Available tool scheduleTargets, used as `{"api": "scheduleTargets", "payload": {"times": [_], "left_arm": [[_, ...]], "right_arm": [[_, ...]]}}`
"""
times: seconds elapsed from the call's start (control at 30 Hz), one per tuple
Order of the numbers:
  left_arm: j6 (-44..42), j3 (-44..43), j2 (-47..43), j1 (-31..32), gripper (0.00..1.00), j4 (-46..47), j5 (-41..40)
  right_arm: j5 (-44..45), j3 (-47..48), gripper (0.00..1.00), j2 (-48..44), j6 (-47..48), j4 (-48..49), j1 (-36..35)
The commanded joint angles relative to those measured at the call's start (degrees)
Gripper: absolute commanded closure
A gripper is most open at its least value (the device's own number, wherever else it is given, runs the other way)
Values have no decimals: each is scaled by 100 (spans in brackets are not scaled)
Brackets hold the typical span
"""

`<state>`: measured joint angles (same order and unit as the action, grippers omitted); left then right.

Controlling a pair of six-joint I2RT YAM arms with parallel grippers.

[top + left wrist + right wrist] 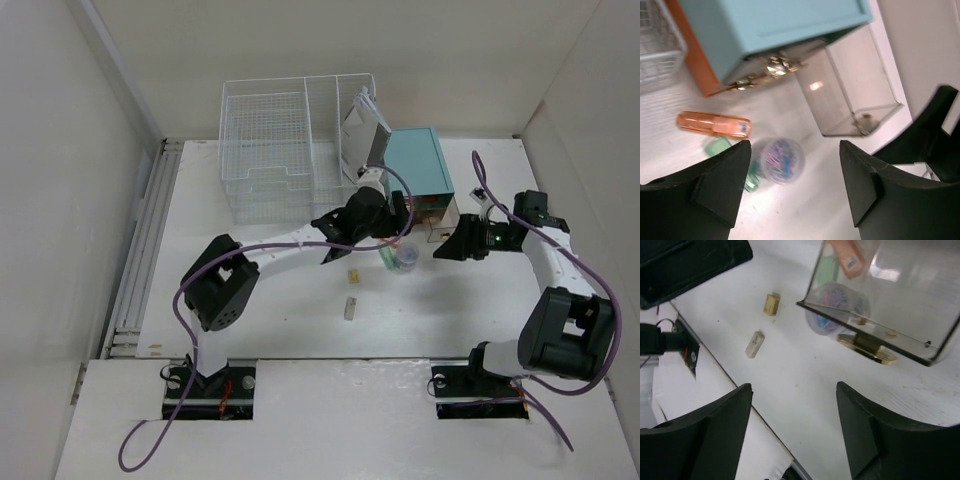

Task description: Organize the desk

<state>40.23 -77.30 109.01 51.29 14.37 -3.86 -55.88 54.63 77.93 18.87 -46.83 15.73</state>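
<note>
Both my pincers, left (795, 149) and right (794, 389), stand wide apart and hold nothing. The matte white desk (300, 320) spreads flat beneath them. On it are one white wire-mesh basket (285, 140), one teal drawer box (420, 165) with one clear plastic drawer (850, 95) pulled out, one round clear tub (782, 160) of coloured clips, one translucent orange oblong (714, 123), and two small blocks, one yellow (772, 304) and one pale (755, 344).
</note>
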Motion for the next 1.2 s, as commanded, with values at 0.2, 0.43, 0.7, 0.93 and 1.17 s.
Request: {"api": "scheduleTargets", "payload": {"times": [0.2, 0.43, 0.7, 0.93, 1.17], "left_arm": [[-1280, -48, -223, 689, 28, -1102, -352], [-1833, -49, 191, 813, 28, -1525, -862], [-2072, 4, 384, 865, 24, -1200, -810], [-2238, -224, 533, 865, 24, -1068, -607], [-2300, -689, 884, 865, 23, -963, -186]], "right_arm": [[-1039, 899, 52, -392, 1399, -1345, 36], [-865, 1594, 100, -840, 1295, -621, 149], [-653, 1357, 100, -1069, 169, 737, 150], [-819, 1471, 100, -779, 99, 684, 439], [-943, 1471, 100, -779, 152, 631, 686]]}}
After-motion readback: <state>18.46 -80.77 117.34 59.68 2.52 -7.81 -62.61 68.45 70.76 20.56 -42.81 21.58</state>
